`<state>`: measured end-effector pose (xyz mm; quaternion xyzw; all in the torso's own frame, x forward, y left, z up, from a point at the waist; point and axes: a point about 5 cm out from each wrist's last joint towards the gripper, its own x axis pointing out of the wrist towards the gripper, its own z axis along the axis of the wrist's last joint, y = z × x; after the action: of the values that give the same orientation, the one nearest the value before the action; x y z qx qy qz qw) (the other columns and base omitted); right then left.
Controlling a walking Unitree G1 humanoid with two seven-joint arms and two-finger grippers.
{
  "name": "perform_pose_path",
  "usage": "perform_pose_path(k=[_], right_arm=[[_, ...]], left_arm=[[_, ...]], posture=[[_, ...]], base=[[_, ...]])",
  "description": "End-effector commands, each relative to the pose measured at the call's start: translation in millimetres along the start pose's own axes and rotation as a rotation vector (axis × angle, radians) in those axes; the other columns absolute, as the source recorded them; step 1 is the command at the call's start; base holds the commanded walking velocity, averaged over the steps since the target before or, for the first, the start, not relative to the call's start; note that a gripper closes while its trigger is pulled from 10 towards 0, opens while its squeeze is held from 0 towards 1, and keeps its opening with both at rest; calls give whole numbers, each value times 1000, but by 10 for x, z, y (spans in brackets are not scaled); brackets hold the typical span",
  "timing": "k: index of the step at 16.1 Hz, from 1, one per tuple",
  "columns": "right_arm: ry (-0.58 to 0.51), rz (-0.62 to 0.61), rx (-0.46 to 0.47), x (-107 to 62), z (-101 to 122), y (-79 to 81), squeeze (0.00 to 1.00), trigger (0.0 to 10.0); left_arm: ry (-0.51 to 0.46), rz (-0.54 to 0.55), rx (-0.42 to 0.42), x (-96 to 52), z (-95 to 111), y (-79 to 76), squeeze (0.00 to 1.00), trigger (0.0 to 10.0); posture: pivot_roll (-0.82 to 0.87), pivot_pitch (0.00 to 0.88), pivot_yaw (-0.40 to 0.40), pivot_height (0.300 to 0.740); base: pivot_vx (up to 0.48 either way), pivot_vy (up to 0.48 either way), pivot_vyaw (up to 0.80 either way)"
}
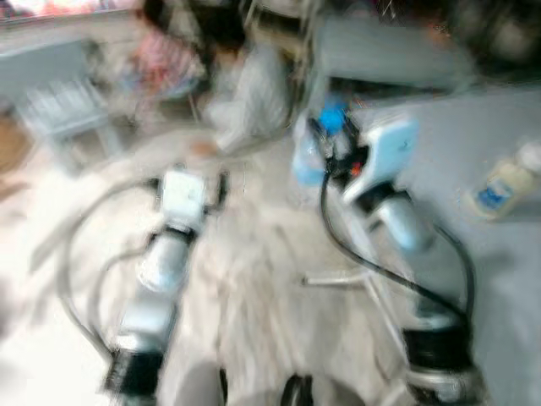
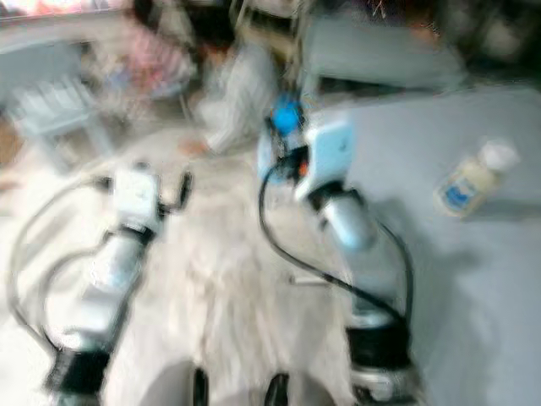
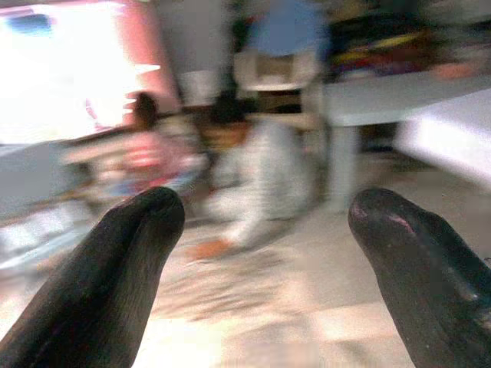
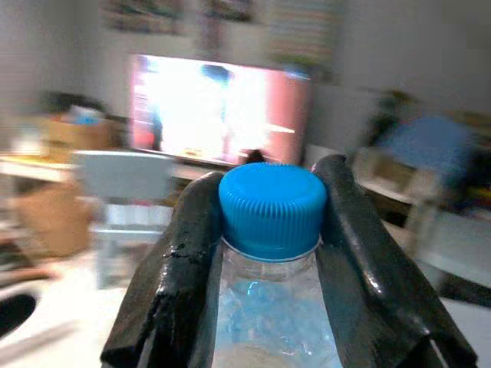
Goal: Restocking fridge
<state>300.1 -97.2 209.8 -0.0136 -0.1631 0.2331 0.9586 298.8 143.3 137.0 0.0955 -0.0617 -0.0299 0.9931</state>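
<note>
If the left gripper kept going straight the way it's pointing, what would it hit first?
Probably nothing close: the open left gripper points across bare pale floor. Farther on, a person in light grey clothes sits on the floor roughly in line; blur leaves depth unclear.

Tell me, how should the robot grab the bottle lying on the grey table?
The white bottle lies on its side on the grey table, cap end pointing away. Probably best to come from above and pinch across its wide middle; that's the steadiest part. Blur hides finer detail.
</note>
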Motion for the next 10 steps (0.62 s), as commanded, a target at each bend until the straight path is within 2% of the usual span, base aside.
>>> perform_pose_path(k=[1, 5, 6, 8, 10], right_arm=[[-32, -1, -23, -16, 53, -21, 0, 10000], [7, -7, -1, -223, -72, 121, 0, 10000], [23, -14, 16, -282, -134, 144, 0, 10000], [55, -25, -9, -281, -223, 42, 0, 10000], [41, -63, -36, -226, -146, -110, 0, 10000]], left_arm=[[5, -1, -5, 4, -7, -41, 0, 10000], [38, 19, 32, -120, -117, 100, 0, 10000], [48, 17, 46, -147, -146, 113, 0, 10000], [36, 61, 29, -68, -80, 158, 0, 10000], [-17, 57, 30, 51, 74, 155, 0, 10000]], posture=[[53, 60, -21, 740], [65, 67, -3, 740], [71, 66, -4, 740], [52, 72, -18, 740], [47, 87, -26, 740]], base=[[0, 480, 800], [0, 480, 800], [0, 480, 0], [0, 480, 0], [0, 480, 0]])
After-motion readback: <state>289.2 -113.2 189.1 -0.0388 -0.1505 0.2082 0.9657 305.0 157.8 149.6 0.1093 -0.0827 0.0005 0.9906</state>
